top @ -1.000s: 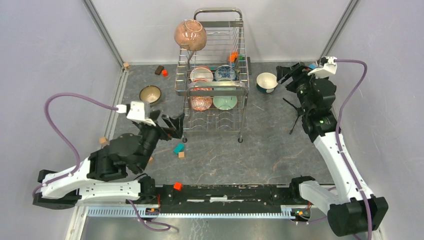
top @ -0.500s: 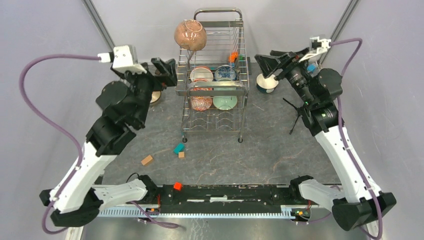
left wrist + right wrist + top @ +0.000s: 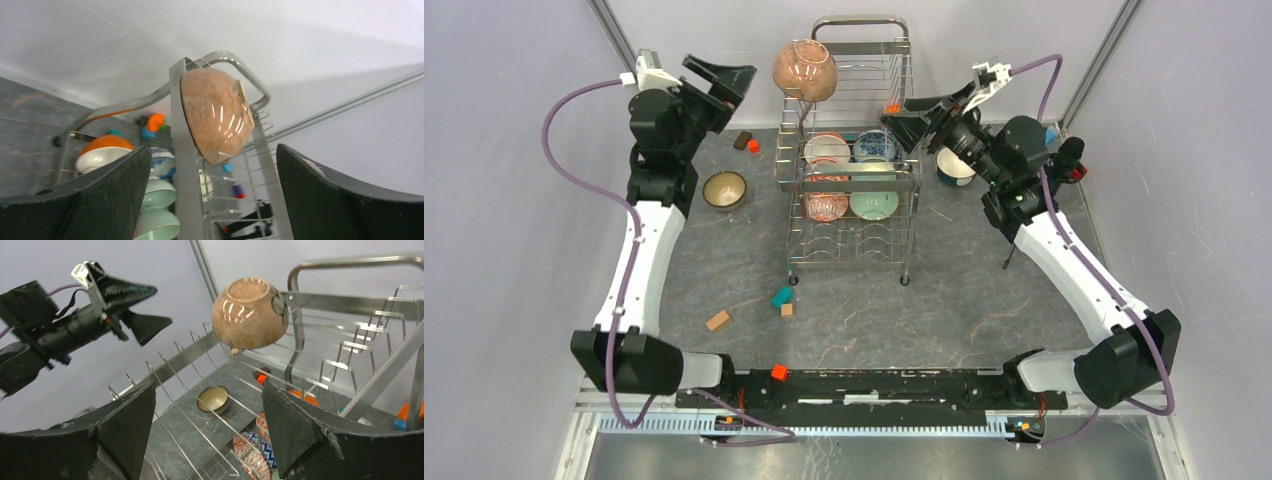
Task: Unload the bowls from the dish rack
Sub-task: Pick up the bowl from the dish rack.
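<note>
My left claw [image 3: 212,150] stands fully open and empty, levelled at the speckled bowl [image 3: 215,117]. My right claw [image 3: 207,387], likewise open and empty, faces it from the opposite side. The bowl is perched tilted, foot uppermost, at the top corner of the dish rack [image 3: 859,22], beside the loop handle. Assessment: glazed ceramic, so rigid, slick and breakable. It is best taken across the rim, one finger inside. Its interior is not visible, and the prongs bearing it cannot be made out. The lower-tier bowls [image 3: 874,204] overlap behind wires; count uncertain.
</note>
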Robot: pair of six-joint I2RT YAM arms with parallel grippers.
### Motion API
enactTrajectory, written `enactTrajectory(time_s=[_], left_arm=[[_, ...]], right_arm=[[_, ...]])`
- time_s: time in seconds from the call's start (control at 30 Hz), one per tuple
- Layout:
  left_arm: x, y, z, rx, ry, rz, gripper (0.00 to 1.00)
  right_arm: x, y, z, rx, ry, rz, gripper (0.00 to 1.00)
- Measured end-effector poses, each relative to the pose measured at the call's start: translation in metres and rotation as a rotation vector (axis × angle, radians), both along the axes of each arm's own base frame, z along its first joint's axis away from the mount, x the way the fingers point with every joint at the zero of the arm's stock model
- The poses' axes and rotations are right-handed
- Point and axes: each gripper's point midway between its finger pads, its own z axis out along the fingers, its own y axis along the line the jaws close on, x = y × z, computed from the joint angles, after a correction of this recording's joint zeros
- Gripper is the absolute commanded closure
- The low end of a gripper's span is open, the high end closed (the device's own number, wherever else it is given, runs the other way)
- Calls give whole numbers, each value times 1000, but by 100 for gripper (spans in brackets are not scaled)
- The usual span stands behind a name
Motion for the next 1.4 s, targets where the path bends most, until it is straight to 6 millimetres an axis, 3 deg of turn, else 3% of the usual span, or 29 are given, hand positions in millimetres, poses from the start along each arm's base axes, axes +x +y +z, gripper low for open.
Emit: enactTrajectory(time_s=[0.13, 0.33, 0.53, 0.63, 0.97, 1.4], left_arm=[[29, 12, -3, -180, -5, -67, 1], [56, 4, -15, -323, 13, -206, 2], [75, -10, -40, -406, 65, -330, 3], [78, -14, -46, -426, 77, -362, 3], [71, -18, -23, -402, -32, -414, 2], [79, -17, -31, -410, 2, -405, 2]], right_arm=[[-3, -1, -26, 16, 23, 2, 18], [-36, -19, -36, 90, -14, -11, 17], [-64, -35, -44, 141, -40, -22, 17], [-73, -41, -47, 150, -46, -29, 17], [-88, -46, -43, 150, -50, -23, 14], [-132, -75, -33, 76, -108, -92, 9]])
